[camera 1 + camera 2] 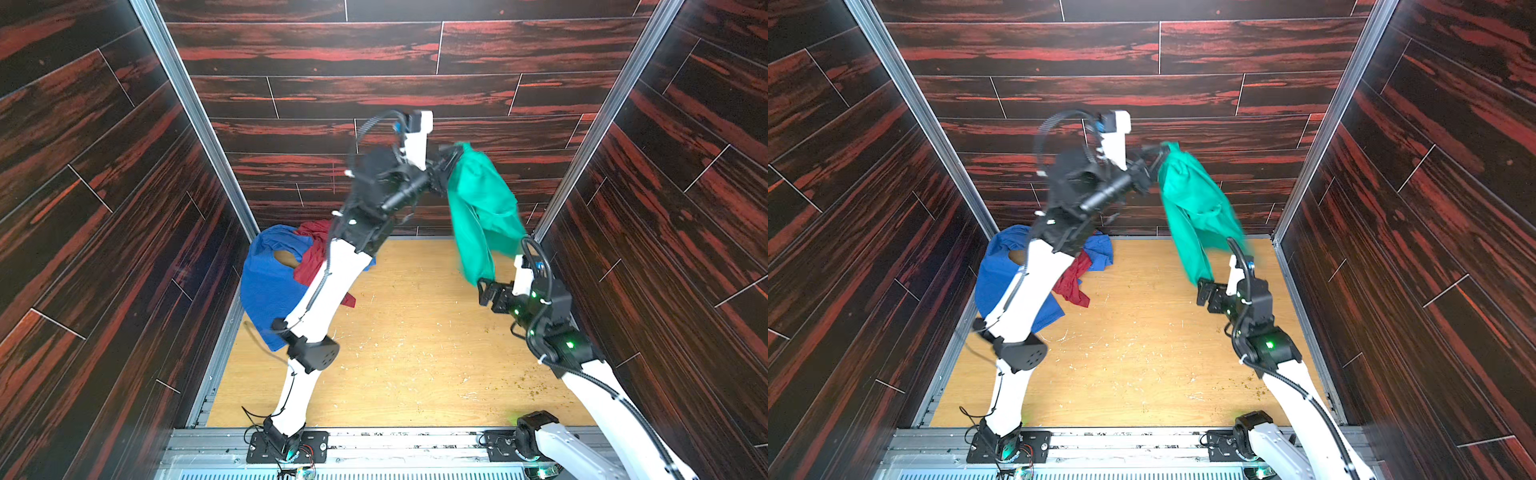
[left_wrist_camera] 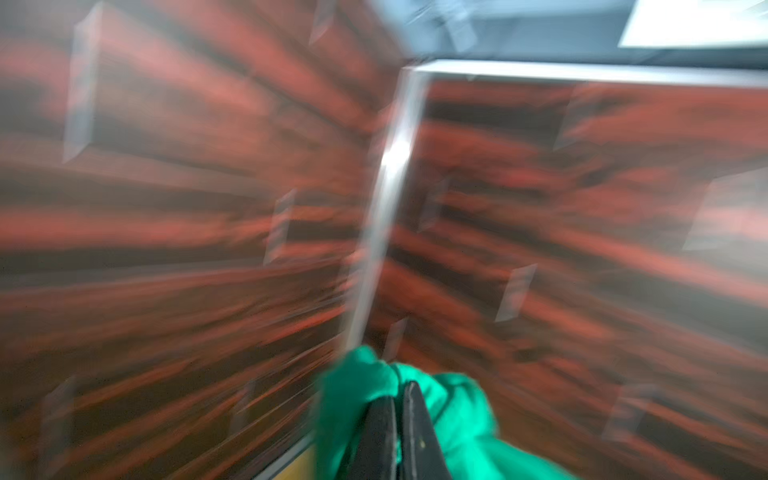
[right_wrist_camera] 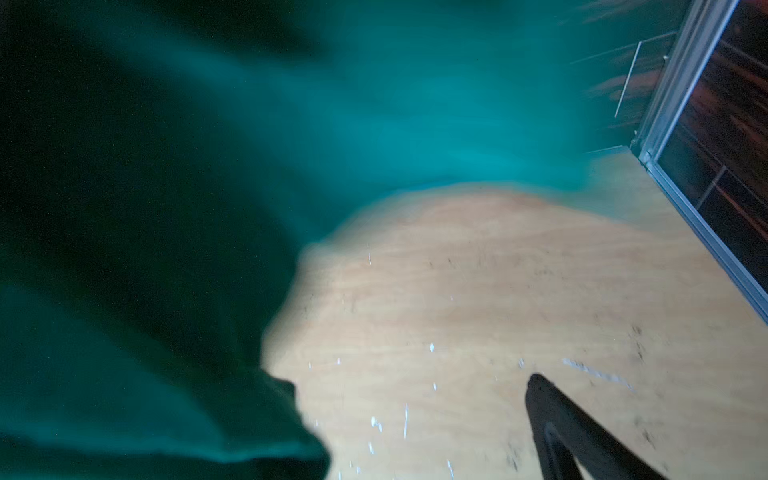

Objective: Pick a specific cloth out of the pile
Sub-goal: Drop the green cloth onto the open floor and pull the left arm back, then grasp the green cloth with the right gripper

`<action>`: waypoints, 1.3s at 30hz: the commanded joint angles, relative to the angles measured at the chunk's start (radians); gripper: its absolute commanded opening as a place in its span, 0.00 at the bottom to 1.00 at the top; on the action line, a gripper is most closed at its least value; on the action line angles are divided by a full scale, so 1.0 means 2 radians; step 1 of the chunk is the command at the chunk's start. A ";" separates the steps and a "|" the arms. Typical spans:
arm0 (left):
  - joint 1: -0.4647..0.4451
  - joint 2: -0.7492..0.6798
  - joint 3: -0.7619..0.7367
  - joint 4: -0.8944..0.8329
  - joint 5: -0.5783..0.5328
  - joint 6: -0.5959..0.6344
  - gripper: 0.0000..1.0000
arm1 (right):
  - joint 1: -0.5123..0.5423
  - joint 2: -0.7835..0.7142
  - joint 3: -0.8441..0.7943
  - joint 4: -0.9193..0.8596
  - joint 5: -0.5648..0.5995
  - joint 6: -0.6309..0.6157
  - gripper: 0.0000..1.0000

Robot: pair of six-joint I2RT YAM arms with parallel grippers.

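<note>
1. The left gripper (image 1: 452,154) is raised high above the light wooden tabletop (image 1: 415,353). It is clamped tight on a bunched edge of the plain emerald-green soft cloth (image 1: 482,208).
2. In the left wrist view its two black fingers (image 2: 415,419) press together, with green fabric bulging around them.
3. The cloth hangs down from that gripper, clear of the tabletop.
4. Its lowest end dangles just beside the right gripper (image 1: 486,291), whose jaws stand spread wide. I cannot tell whether the fabric touches them.
5. In the right wrist view, blurred green fabric covers one side, while one black finger (image 3: 557,415) shows bare above the tabletop.
6. The pile (image 1: 1000,274), a large royal-blue cloth (image 1: 266,291) with a thin dark red cloth (image 1: 311,257) on it, lies on the tabletop. It sits far below the left gripper, partly behind the white left arm (image 1: 332,282), and well apart from the right gripper.
</note>
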 commanded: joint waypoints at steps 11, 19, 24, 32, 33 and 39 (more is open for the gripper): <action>0.019 -0.011 -0.245 -0.251 -0.097 0.106 0.99 | -0.005 0.019 -0.020 -0.050 0.006 0.030 0.99; -0.002 -0.377 -0.712 -0.045 -0.103 0.068 0.99 | -0.052 0.159 -0.013 -0.017 -0.069 0.047 0.99; -0.015 -0.504 -0.852 -0.057 -0.117 0.013 0.99 | -0.054 0.317 0.039 -0.039 -0.085 0.003 0.88; -0.018 -0.582 -0.892 -0.078 -0.171 0.013 0.99 | -0.053 0.374 0.011 -0.046 -0.072 0.004 0.85; -0.019 -0.578 -0.889 -0.077 -0.177 0.017 0.99 | -0.052 0.383 0.009 -0.047 -0.073 0.003 0.84; -0.019 -0.549 -0.869 -0.063 -0.202 0.009 0.99 | -0.051 0.411 0.026 -0.057 -0.109 -0.012 0.39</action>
